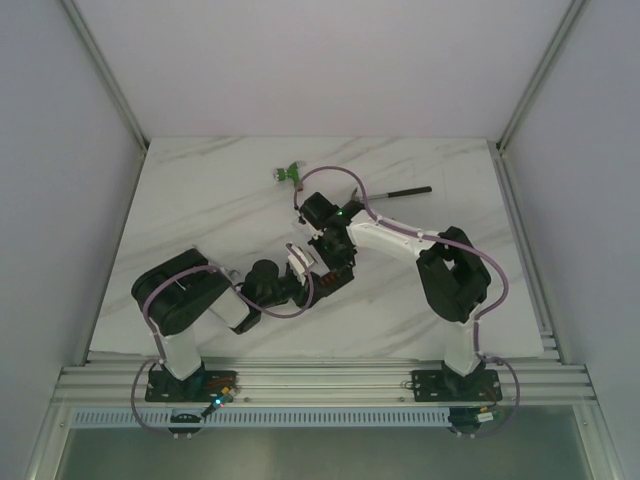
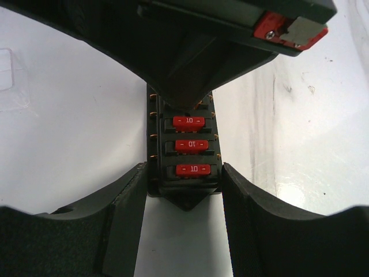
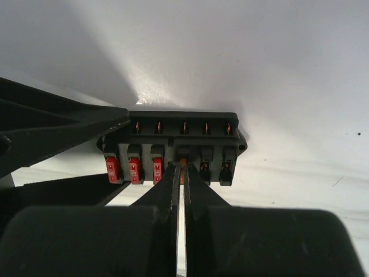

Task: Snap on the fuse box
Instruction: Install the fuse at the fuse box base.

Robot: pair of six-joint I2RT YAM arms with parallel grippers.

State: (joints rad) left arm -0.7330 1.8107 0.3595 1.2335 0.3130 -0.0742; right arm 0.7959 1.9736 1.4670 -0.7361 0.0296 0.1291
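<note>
While clamping the small black rectangular plastic fuse box (image 2: 183, 157) by its long sides with the part-open left gripper (image 2: 183, 173), mid-table on the white marble tabletop (image 1: 200, 200), pressing the pinched-shut right gripper (image 3: 182, 170) tips down at the fourth slot, right beside three seated red blade fuses (image 2: 189, 122). Spotting an orange sliver between those tips, maybe a fuse, not telling for sure. Reckoning on being mid fuse-loading, snap not done yet. Needing a dead-straight push next, keeping the left clamp firm against tipping. Leaving two empty slots (image 3: 206, 154) and the clear plastic lid (image 2: 11, 81) off to the side for after.
</note>
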